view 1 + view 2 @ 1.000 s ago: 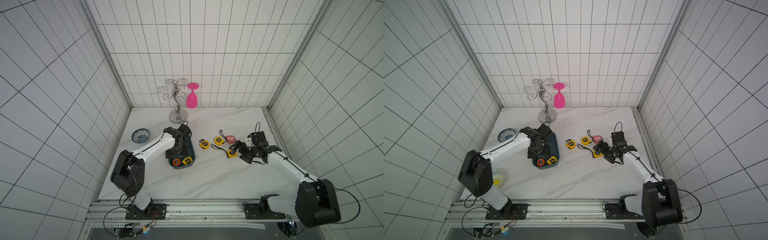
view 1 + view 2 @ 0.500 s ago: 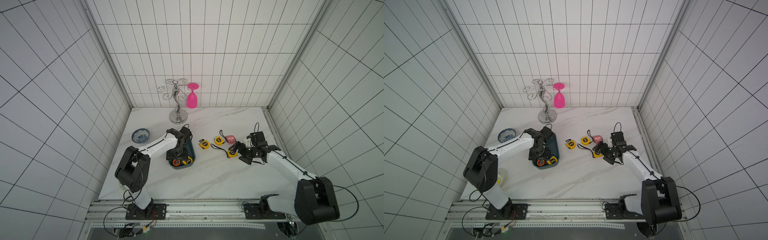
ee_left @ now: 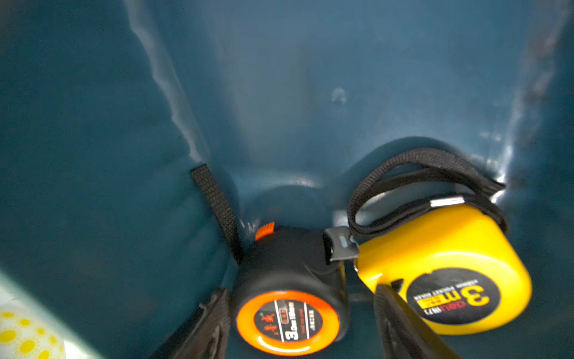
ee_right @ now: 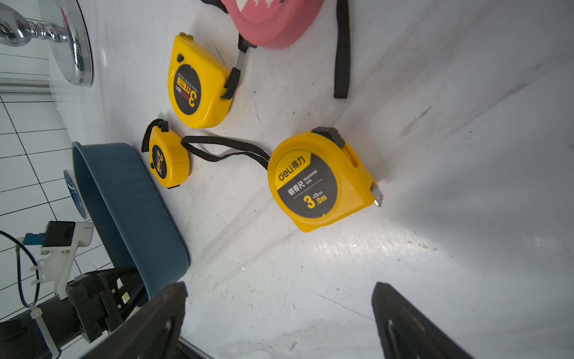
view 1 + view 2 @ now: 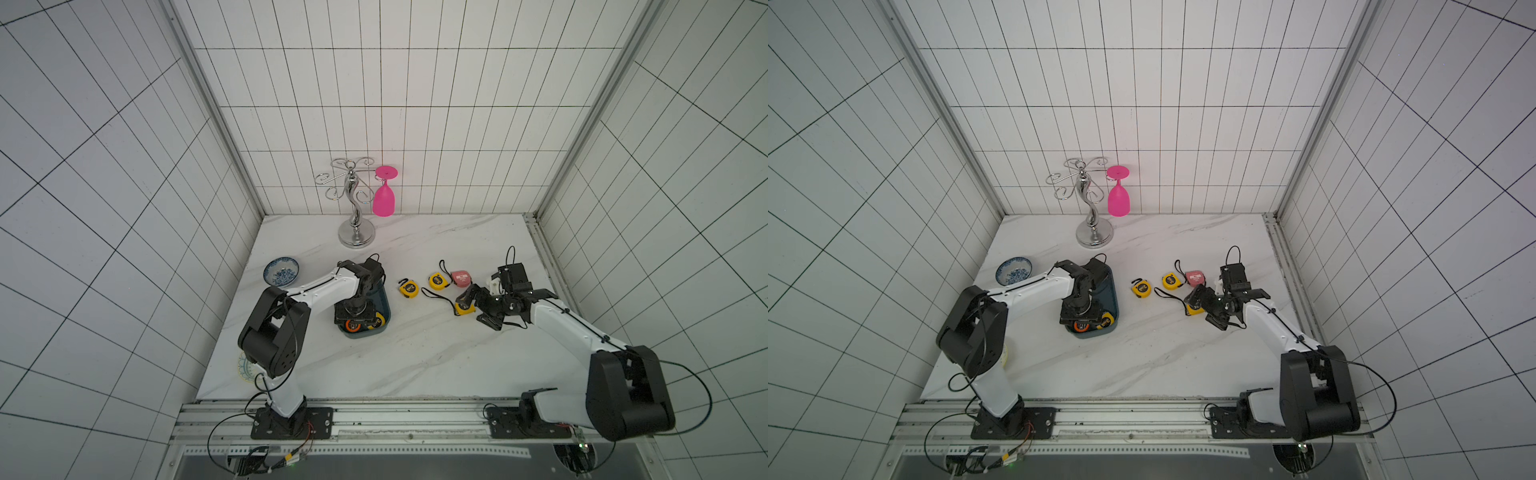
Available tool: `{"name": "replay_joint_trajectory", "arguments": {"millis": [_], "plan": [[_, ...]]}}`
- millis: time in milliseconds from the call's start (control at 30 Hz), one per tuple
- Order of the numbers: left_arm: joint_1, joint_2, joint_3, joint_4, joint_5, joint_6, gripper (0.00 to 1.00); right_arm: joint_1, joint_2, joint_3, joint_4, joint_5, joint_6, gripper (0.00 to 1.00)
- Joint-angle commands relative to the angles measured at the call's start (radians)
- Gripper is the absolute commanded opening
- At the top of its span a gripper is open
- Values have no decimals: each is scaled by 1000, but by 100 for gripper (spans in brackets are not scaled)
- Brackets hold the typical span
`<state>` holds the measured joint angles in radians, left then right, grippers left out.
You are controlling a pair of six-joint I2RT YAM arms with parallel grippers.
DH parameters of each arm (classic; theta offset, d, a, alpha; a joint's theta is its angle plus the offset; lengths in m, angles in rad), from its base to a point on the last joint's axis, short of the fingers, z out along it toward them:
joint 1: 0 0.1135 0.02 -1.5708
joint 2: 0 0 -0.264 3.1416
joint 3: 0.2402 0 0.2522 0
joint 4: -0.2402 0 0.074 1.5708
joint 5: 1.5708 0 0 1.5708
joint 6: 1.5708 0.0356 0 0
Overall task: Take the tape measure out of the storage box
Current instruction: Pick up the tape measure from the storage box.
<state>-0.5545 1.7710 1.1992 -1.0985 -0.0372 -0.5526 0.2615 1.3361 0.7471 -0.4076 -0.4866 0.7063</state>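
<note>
Left gripper (image 3: 300, 289) was down inside the storage box (image 5: 384, 300), jaws partly open and straddling the black-and-orange tape measure (image 3: 289, 321), one finger on each side of its case. I could not see either pad pressing on it, so I counted nothing as held.

That tape measure lay face up at the front end of the box, toward its left corner, with a yellow tape measure (image 3: 447, 279) just beside it on the right. The black one's metal hook looked to be touching the yellow case. The box itself sat on the left half of the desk, about midway between front and back edges.

I judged the case to be hard, rigid plastic, dense for its size and in no way fragile, so a firm squeeze seemed safe. Its rounded, smooth sides could slip, so I wanted the pads low across the widest part of the body, clear of its wrist strap (image 3: 217, 205) and the orange slider. The finger between the two cases had little room and might drag the yellow one.

Right gripper (image 4: 279, 284) hung wide open and empty over the desk's right half.
</note>
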Motion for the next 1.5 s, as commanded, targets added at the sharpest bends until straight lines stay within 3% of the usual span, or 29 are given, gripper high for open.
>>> {"name": "replay_joint_trajectory", "arguments": {"millis": [0, 267, 500, 867, 1267, 1400, 1467], "plan": [[3, 30, -15, 42, 19, 5, 75, -4, 14, 47, 5, -9, -13, 97], [2, 25, -14, 91, 18, -30, 71, -5, 27, 49, 15, -15, -9, 97], [2, -1, -28, 41, -35, -12, 75, -5, 26, 41, 18, -18, -9, 97], [2, 81, -50, 85, -9, 8, 74, -5, 49, 50, 36, -26, -3, 97], [9, 101, -67, 114, -24, 2, 48, -7, 62, 49, 40, -24, -2, 97], [21, 92, -67, 113, -29, 2, 37, -7, 70, 54, 41, -26, -2, 97], [29, 82, -69, 109, -32, 2, 27, -7, 71, 55, 40, -26, -2, 97]]}}
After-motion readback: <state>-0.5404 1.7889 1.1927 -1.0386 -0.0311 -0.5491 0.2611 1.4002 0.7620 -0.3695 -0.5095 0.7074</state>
